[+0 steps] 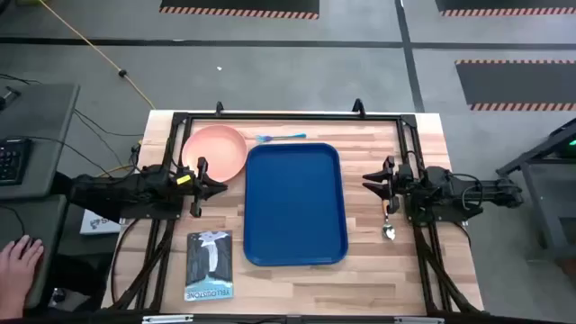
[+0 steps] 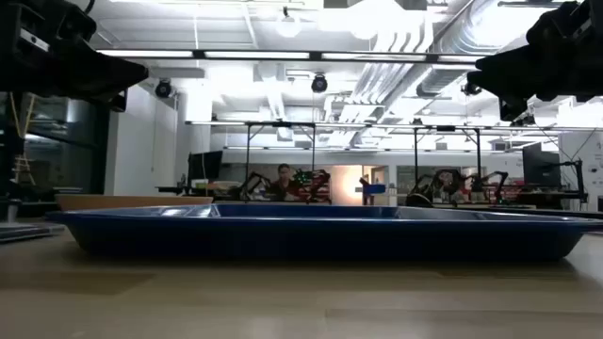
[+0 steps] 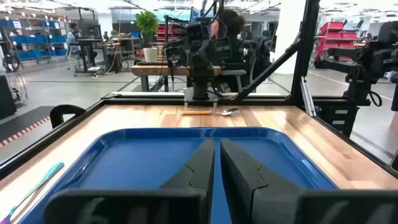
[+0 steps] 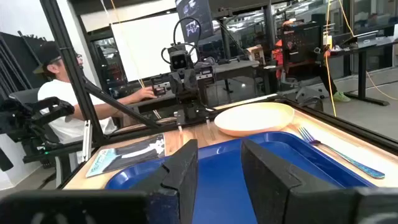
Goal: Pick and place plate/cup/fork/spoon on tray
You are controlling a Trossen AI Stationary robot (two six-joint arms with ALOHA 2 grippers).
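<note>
Lying on the bare wood just right of the tray (image 1: 296,205), spoon (image 1: 389,225) with its long axis running along the tray's long side, bowl toward the near edge, handle tucked under the right gripper (image 1: 373,180). Hovering almost directly above it, fingers parted and holding nothing, so seemingly the nearer arm. Waiting well apart across the tray by the plate (image 1: 216,152), left gripper (image 1: 214,180), fingers nearly closed and empty

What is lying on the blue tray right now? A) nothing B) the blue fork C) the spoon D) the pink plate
A: the tray is bare, with the plate on the wood beside it, the fork past its far end and the spoon off its other side.
</note>
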